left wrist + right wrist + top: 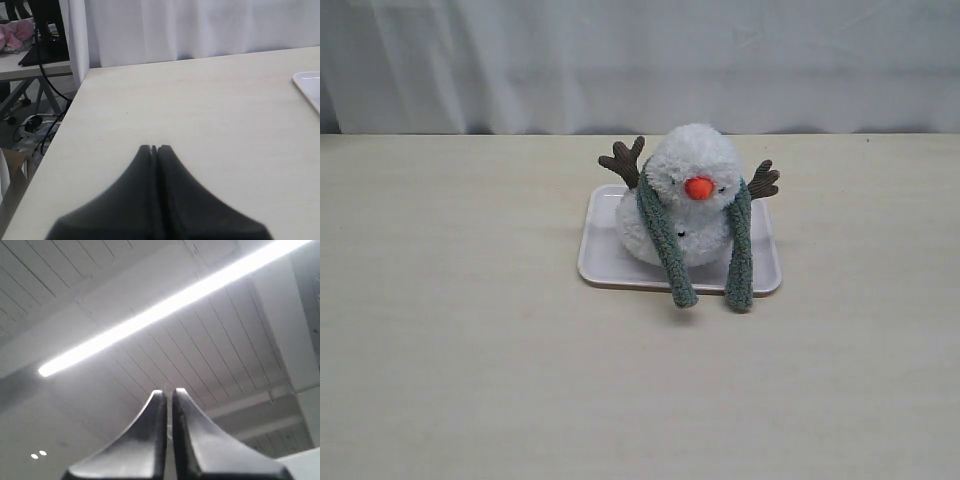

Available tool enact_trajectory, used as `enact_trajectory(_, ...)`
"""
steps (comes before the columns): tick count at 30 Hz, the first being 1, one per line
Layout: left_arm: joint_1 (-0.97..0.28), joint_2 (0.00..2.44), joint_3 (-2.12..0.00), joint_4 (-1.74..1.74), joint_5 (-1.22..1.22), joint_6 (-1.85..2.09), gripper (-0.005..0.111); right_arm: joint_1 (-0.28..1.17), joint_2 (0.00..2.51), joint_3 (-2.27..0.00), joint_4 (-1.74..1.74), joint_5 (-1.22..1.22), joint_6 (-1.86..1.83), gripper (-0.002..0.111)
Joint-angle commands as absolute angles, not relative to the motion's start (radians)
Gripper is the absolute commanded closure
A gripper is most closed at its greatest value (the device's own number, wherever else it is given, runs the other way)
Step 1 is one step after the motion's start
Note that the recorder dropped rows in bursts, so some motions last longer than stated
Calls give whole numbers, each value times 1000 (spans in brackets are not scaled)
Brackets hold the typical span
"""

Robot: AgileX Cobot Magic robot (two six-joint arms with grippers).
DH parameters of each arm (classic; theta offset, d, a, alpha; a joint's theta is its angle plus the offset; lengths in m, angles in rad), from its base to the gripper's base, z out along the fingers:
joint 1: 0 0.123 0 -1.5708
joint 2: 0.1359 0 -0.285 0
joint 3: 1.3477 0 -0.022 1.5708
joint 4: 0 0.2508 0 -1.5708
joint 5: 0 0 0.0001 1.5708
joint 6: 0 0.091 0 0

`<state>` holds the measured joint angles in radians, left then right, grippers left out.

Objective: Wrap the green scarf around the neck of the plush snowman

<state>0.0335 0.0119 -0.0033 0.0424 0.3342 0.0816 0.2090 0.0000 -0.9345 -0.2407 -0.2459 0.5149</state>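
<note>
Green scarf point(666, 245) drapes plush snowman point(692, 160); left hand point(155, 148) and right hand point(168, 391) pressed together, empty

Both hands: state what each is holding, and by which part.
Nothing: left hand and right hand are shut and empty; the green scarf hangs on the plush snowman.

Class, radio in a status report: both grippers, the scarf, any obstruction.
Left gripper shut, empty, over table. Right gripper shut, empty, facing ceiling. Scarf draped round neck of snowman, ends hanging in front. Nothing in the way.
</note>
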Motion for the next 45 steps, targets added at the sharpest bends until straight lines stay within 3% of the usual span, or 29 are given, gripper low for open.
enact_trajectory(1,34,9,0,40,321,81,107,123,0,-820,-248,-235,516,104)
enact_trajectory(40,34,9,0,40,321,81,107,158,0,-132,-327,-235,516,104)
enact_trajectory(45,34,9,0,40,321,81,107,168,0,0,-151,-235,516,104)
